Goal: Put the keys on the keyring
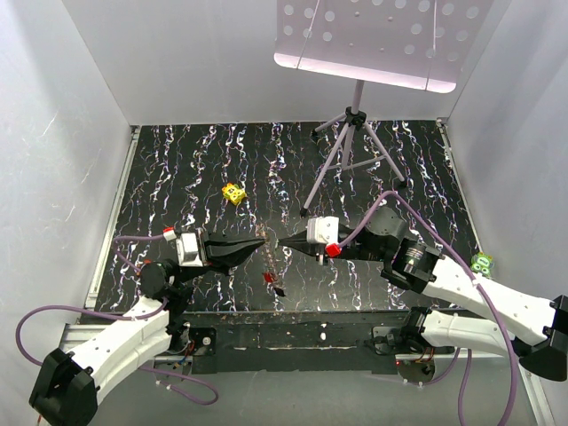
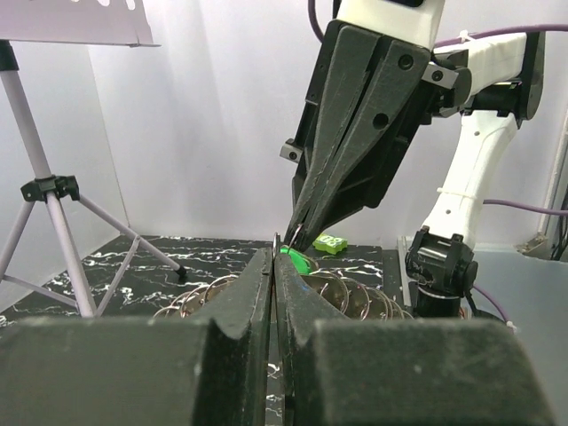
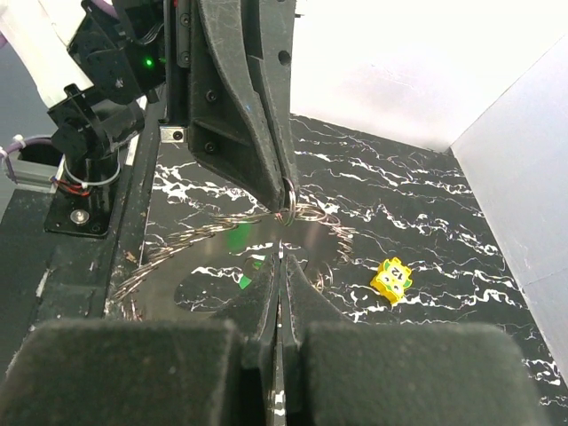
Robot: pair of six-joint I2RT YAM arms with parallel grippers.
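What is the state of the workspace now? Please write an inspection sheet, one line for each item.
Surface: black marbled table, no spill seen.
Job's things: keyring at the tip of the left jaws; green key just under the right jaws' tip; red key hanging in the air below the left jaws.
Clutter: yellow block on the table; green block by its right side.
Grippers: both jaws shut, tips nearly meeting; left on the keyring, right's hold unclear.
Cables: purple cable along the right arm, clear of the tips.
Surroundings: white walls; tripod stand at the back.
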